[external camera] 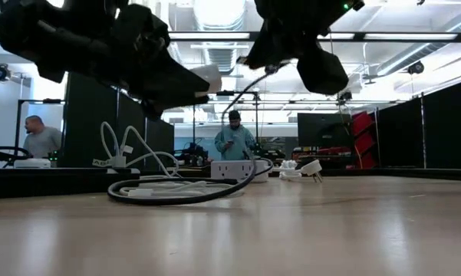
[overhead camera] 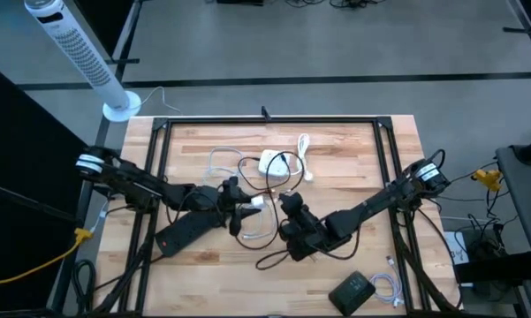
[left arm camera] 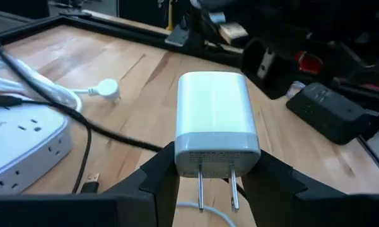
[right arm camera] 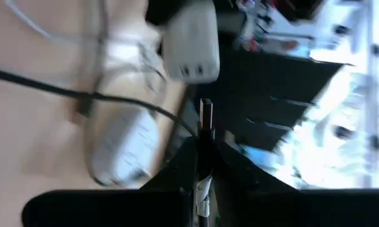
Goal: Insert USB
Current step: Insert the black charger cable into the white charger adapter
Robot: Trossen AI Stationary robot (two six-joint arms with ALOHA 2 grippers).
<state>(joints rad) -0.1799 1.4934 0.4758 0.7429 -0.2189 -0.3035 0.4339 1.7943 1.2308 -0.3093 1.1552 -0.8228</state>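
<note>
A white USB charger block (left arm camera: 217,123) is clenched between the fingers of the left pincer (left arm camera: 217,180), its two metal prongs pointing back toward the wrist, and it is held above the wooden worktop (overhead camera: 353,146). In the right pincer (right arm camera: 202,165) a USB plug (right arm camera: 205,117) on a black cable (overhead camera: 274,259) is gripped, its metal tip aimed at the charger's port face with a small gap left between them. Both pincers are met near the worktop's middle, well in from every edge. A white power strip (overhead camera: 272,162) and loose white cords (overhead camera: 219,161) are laid behind them; a black box (overhead camera: 352,289) is set near the front edge.
</note>
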